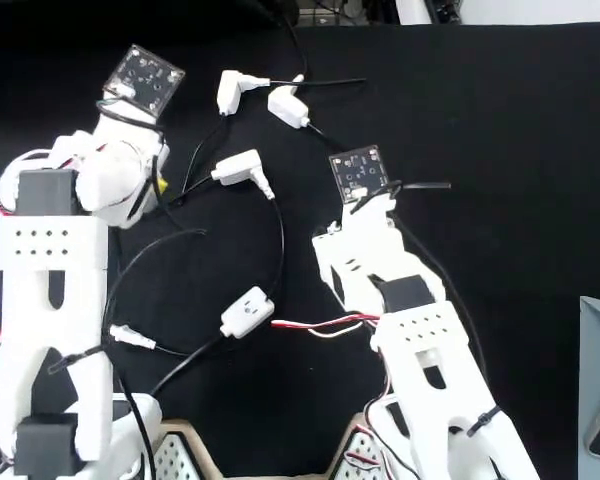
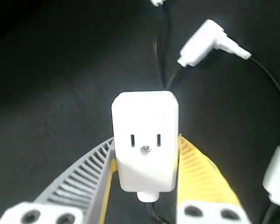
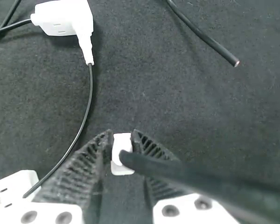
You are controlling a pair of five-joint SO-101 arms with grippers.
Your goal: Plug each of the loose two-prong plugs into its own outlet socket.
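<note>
The setting is a robotics laboratory test bench. A black cloth [image 1: 520,150] covers the table. The left arm [image 1: 50,300] and right arm [image 1: 430,370], white printed units with exposed wiring [image 1: 325,325], stand on perforated base plates [image 1: 180,455] at the cloth's near edge. A corded outlet socket [image 1: 246,312] lies on the cloth between them.

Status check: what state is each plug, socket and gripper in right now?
left gripper: shut on held socket.
held socket: clamped between the fingers, slots empty.
right gripper: shut on small plug.
small plug: clamped, partly hidden by its cable, not plugged in.
angled plug: on the cloth, plugged into a socket.
table socket: lying free, slots empty.
far plug: plugged into a socket.
</note>
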